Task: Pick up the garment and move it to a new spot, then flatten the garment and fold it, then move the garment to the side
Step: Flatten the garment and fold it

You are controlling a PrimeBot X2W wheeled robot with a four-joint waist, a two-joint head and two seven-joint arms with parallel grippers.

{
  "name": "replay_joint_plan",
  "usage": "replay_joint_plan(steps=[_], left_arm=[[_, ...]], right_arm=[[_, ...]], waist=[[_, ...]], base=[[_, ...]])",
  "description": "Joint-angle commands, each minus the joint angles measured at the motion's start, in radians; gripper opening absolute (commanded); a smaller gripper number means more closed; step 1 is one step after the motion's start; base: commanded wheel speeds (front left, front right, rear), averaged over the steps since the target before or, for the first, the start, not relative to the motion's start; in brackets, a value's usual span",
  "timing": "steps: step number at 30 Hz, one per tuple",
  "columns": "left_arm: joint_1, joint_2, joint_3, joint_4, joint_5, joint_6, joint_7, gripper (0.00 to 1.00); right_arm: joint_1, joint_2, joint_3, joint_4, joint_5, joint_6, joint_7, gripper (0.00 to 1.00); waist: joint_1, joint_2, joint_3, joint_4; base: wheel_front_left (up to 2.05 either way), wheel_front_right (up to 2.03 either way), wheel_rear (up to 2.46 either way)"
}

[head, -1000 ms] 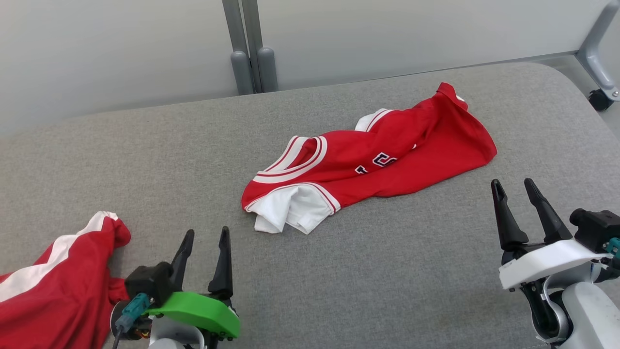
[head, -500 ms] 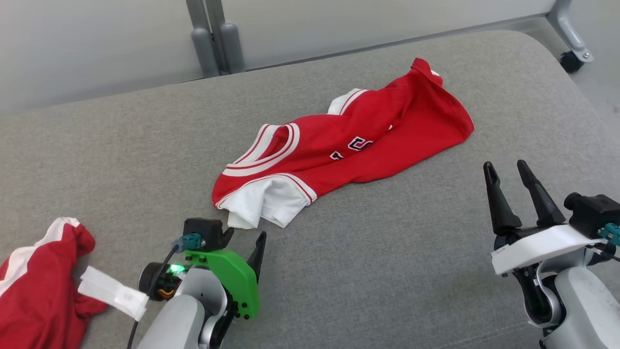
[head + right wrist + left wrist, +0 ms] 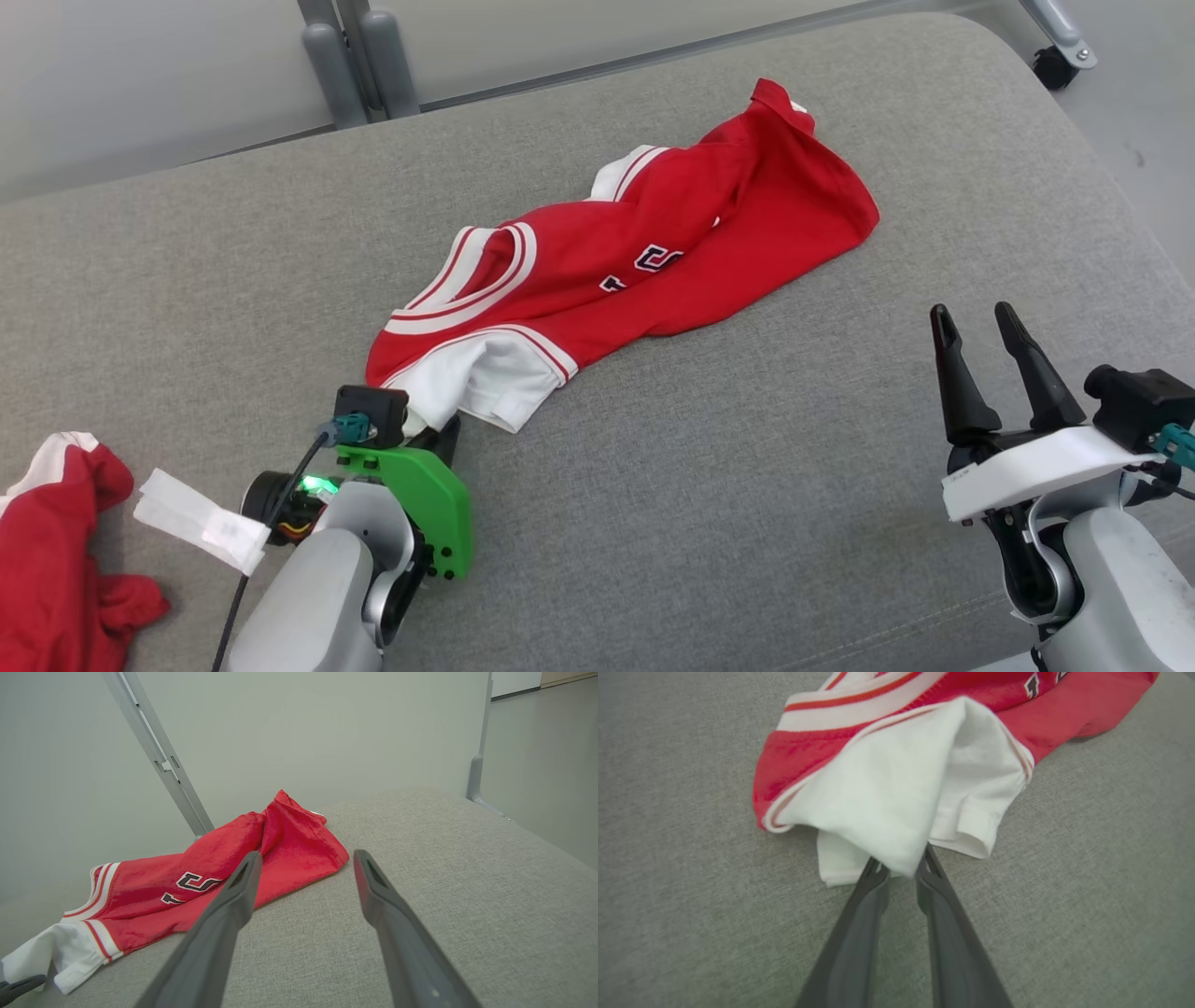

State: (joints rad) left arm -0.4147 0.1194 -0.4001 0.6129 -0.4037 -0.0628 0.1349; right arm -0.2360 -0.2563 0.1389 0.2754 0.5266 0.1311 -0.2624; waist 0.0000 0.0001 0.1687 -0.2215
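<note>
Garment (image 3: 672, 252) lies diagonally: white sleeve between left fingers (image 3: 859, 933), hem far-right.

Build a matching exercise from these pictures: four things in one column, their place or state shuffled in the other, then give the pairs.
1. left gripper
2. right gripper
3. garment
4. second red garment

A. open, touching no cloth
B. bunched at the head view's lower left
C. fingertips at the white sleeve
D. rumpled in the middle of the cushion

Pairs: 1-C, 2-A, 3-D, 4-B
</note>
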Motion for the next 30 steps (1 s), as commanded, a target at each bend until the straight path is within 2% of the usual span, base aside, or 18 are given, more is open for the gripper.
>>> replay_joint_plan(steps=[1, 5, 9, 13, 19, 21, 25, 28, 30], left_arm=[[-0.021, 0.020, -0.007, 0.006, 0.014, -0.007, -0.008, 0.00], [-0.024, 0.030, -0.034, -0.005, 0.002, -0.030, 0.021, 0.00], [0.005, 0.056, -0.053, -0.091, -0.065, -0.057, 0.126, 0.00], [0.047, 0.095, -0.074, -0.248, -0.156, -0.066, 0.260, 0.00], [0.139, 0.134, -0.083, -0.539, -0.352, -0.068, 0.468, 0.00], [0.172, 0.145, -0.064, -0.624, -0.421, -0.060, 0.524, 0.00], [0.252, 0.190, -0.029, -0.717, -0.523, -0.010, 0.625, 0.00], [0.306, 0.216, 0.009, -0.698, -0.582, 0.020, 0.655, 0.00], [0.327, 0.240, 0.029, -0.643, -0.571, 0.023, 0.638, 0.00]], right_arm=[[-0.002, 0.005, 0.003, 0.002, -0.006, -0.001, -0.003, 1.00], [-0.006, 0.000, 0.006, 0.006, -0.005, -0.001, -0.003, 1.00], [0.006, -0.008, -0.009, 0.009, -0.007, -0.001, -0.003, 1.00], [0.024, -0.019, -0.027, 0.016, -0.012, -0.001, -0.003, 1.00], [0.055, -0.033, -0.068, 0.020, -0.015, -0.001, -0.003, 1.00], [0.076, -0.040, -0.088, 0.022, -0.017, -0.001, -0.003, 1.00], [0.112, -0.058, -0.126, 0.032, -0.018, -0.001, -0.003, 1.00], [0.119, -0.055, -0.140, 0.035, -0.019, -0.001, -0.003, 1.00], [0.110, -0.047, -0.136, 0.037, -0.021, -0.001, -0.003, 1.00]], waist=[[0.0000, -0.0001, -0.016, 0.015], [0.0000, -0.0001, -0.042, 0.032], [0.0000, -0.0001, -0.068, 0.048], [0.0000, -0.0001, -0.096, 0.059], [0.0000, -0.0001, -0.128, 0.072], [0.0000, -0.0001, -0.133, 0.077], [0.0000, -0.0001, -0.129, 0.083], [0.0000, -0.0001, -0.113, 0.081], [0.0000, -0.0001, -0.104, 0.078]], base=[[0.00, 0.00, 0.00], [0.00, 0.00, 0.00], [0.00, 0.00, 0.00], [0.00, 0.00, 0.00], [0.00, 0.00, 0.00], [0.00, 0.00, 0.00], [0.00, 0.00, 0.00], [0.00, 0.00, 0.00], [0.00, 0.00, 0.00]])
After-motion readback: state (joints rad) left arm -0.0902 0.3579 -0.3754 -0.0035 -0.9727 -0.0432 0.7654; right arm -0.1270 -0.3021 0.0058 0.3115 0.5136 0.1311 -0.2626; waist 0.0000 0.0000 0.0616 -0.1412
